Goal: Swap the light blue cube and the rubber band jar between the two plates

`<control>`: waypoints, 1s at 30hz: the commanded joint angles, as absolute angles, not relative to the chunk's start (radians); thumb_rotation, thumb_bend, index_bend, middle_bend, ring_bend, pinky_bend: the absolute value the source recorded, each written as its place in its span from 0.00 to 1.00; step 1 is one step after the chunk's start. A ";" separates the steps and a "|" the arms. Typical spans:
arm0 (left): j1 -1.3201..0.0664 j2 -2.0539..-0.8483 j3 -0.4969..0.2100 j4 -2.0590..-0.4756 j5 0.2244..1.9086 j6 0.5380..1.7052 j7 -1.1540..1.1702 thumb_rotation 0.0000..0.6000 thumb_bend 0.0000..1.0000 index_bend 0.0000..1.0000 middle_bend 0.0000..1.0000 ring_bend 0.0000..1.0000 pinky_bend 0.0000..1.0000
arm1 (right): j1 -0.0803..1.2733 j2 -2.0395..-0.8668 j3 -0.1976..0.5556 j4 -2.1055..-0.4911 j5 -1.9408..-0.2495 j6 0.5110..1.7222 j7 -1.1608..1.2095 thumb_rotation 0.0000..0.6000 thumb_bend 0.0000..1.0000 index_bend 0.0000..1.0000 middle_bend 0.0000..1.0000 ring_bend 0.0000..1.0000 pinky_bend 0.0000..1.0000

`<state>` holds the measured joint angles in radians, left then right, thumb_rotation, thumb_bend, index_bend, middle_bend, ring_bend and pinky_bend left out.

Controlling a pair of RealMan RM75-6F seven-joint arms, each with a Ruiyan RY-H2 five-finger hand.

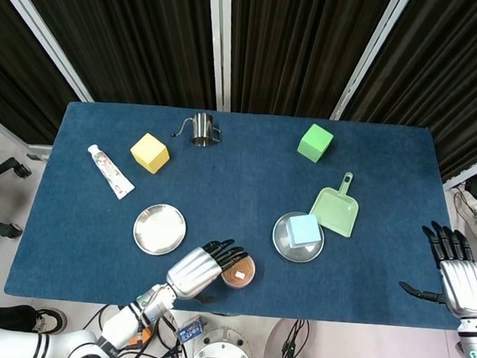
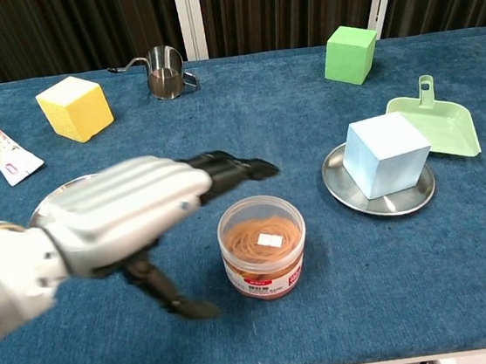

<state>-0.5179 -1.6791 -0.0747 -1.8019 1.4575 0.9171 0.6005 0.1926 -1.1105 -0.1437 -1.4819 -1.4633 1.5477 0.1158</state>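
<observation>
Left robot hand (image 2: pixel 132 214) hovers spread beside rubber band jar (image 2: pixel 263 246).

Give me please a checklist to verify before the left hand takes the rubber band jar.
1. Left hand holds nothing, fingers apart: ok.
2. Left hand is beside the jar, open side toward it: ok; contact cannot tell.
3. Jar stands upright on the table, lid on: ok.
4. Empty plate on the left is free to receive the jar: ok in the head view; the hand hides most of it in the chest view.
5. Light blue cube sits on the right plate: ok.
6. Right hand is open, away from the jar: ok.
</observation>
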 commanded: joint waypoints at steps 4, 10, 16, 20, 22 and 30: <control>-0.576 -1.773 -0.102 -1.730 1.354 0.894 0.698 1.00 0.00 0.03 0.08 0.05 0.20 | 0.165 -1.084 -0.117 -1.465 -1.490 1.545 0.186 0.67 0.11 0.00 0.00 0.00 0.00; -0.592 -1.808 -0.109 -1.708 1.246 0.922 0.775 1.00 0.04 0.21 0.19 0.21 0.36 | 0.151 -1.071 -0.109 -1.468 -1.524 1.538 0.208 0.67 0.11 0.00 0.00 0.00 0.00; -0.602 -1.827 -0.107 -1.700 1.293 0.992 0.774 1.00 0.16 0.56 0.58 0.56 0.63 | 0.141 -1.073 -0.081 -1.470 -1.507 1.520 0.199 0.67 0.11 0.00 0.00 0.00 0.00; -0.603 -1.815 -0.108 -1.726 1.300 1.016 0.753 1.00 0.25 0.66 0.66 0.64 0.66 | 0.138 -1.072 -0.068 -1.472 -1.502 1.502 0.198 0.67 0.11 0.00 0.00 0.00 0.00; -0.601 -1.789 -0.107 -1.755 1.314 1.032 0.736 1.00 0.29 0.68 0.69 0.66 0.67 | 0.137 -1.072 -0.062 -1.474 -1.501 1.495 0.195 0.67 0.11 0.00 0.00 0.00 0.00; -0.527 -1.528 -0.127 -1.843 1.330 1.173 0.710 1.00 0.30 0.71 0.70 0.66 0.67 | 0.125 -1.067 -0.058 -1.476 -1.531 1.490 0.195 0.66 0.11 0.00 0.00 0.00 0.00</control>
